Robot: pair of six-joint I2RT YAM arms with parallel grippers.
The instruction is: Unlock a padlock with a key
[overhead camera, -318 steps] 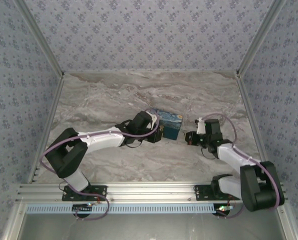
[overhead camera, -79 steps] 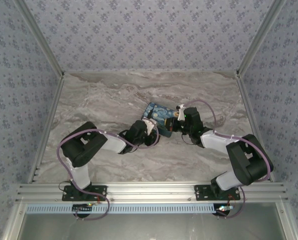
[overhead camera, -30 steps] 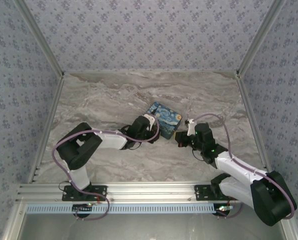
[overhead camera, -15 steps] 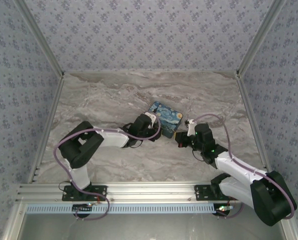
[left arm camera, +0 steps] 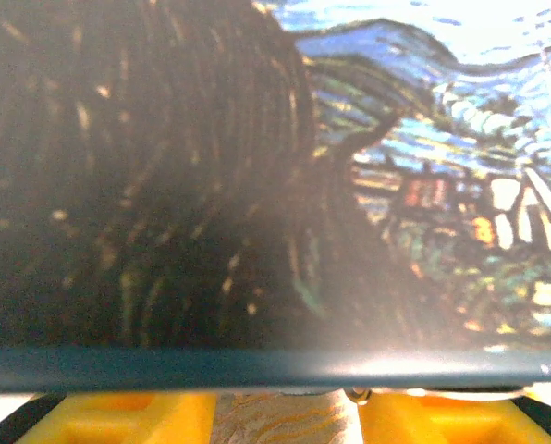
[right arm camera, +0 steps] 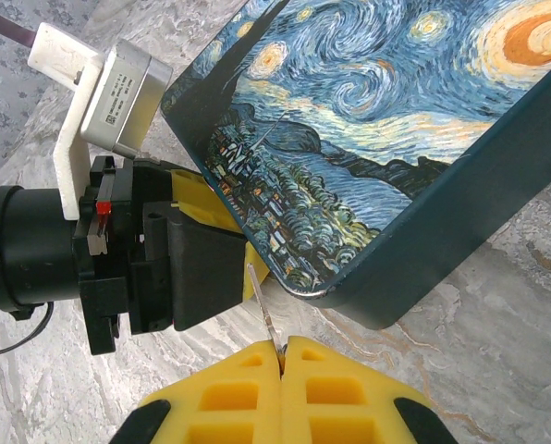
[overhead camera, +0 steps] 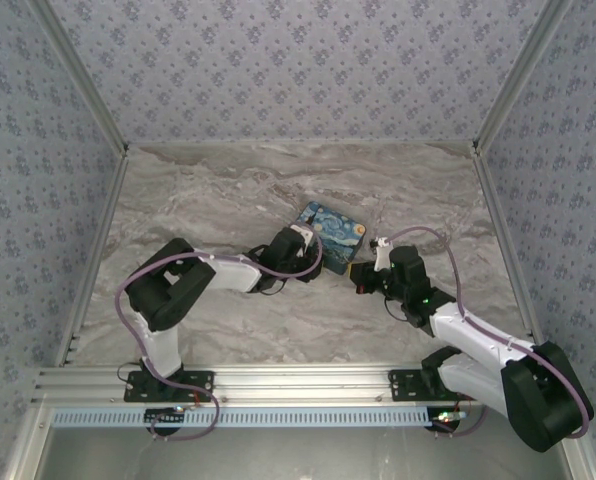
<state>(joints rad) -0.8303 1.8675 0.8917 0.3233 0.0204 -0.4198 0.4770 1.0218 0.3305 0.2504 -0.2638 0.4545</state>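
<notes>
The starry-print box [overhead camera: 336, 232] lies mid-table, with my left gripper [overhead camera: 300, 248] at its near-left corner. In the left wrist view the box [left arm camera: 257, 166] is very close, and its dark edge runs across both yellow fingers [left arm camera: 118, 418]. My left gripper [left arm camera: 285, 416] is open, with bare marble in the gap. A tiny silvery bit [left arm camera: 356, 396] hangs under that edge; I cannot tell what it is. The padlock is hidden. My right gripper [right arm camera: 282, 356] is shut on the key [right arm camera: 264, 305], a thin silvery blade pointing at the box's corner [right arm camera: 349, 277].
The marble table [overhead camera: 228, 190] stretches back behind the box. Patterned walls [overhead camera: 298, 60] close it in on three sides. An aluminium rail [overhead camera: 298, 380] carrying both arm bases runs along the near edge. The left gripper's black body [right arm camera: 118, 268] sits just left of the key.
The left arm's elbow has swung right and its gripper has pressed closer under the box corner. The right arm, drawn back from the box earlier, has held still over the last second.
</notes>
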